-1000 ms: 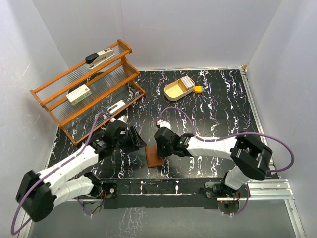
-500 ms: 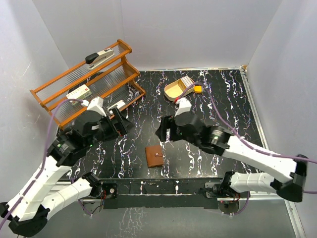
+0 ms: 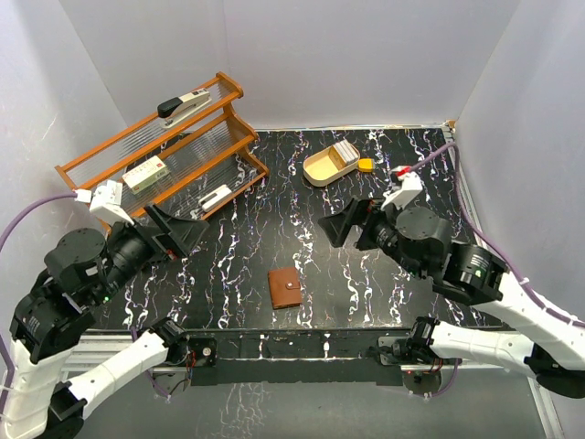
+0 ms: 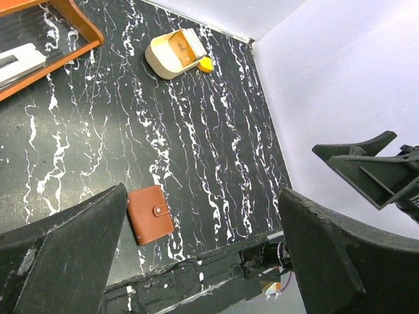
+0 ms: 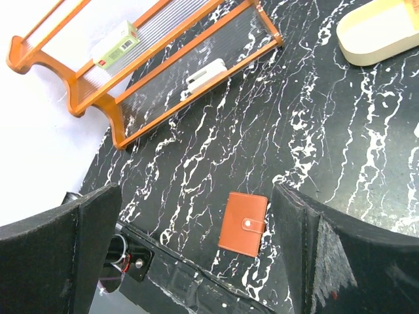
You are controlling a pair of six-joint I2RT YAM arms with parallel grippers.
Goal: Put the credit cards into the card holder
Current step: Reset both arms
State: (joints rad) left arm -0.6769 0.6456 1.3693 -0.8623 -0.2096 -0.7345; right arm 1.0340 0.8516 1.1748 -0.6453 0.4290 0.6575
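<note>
Left fingers (image 4: pixel 65 252): were apart, empty, held high.
Right fingers (image 5: pixel 327 261): likewise.
Holder (image 3: pixel 284 288): lay snapped shut, 6 o'clock; probably needed opening.
Cards (image 3: pixel 344 150): stood in tray (image 3: pixel 318 170), 12 o'clock.

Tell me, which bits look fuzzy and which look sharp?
Left wrist view: the left gripper's fingers loom big, dark and slightly soft; the card holder is sharp. Right wrist view: the same, right gripper's fingers soft, card holder crisp. Top external view: evenly lit, sharp throughout, no strong glare.
</note>
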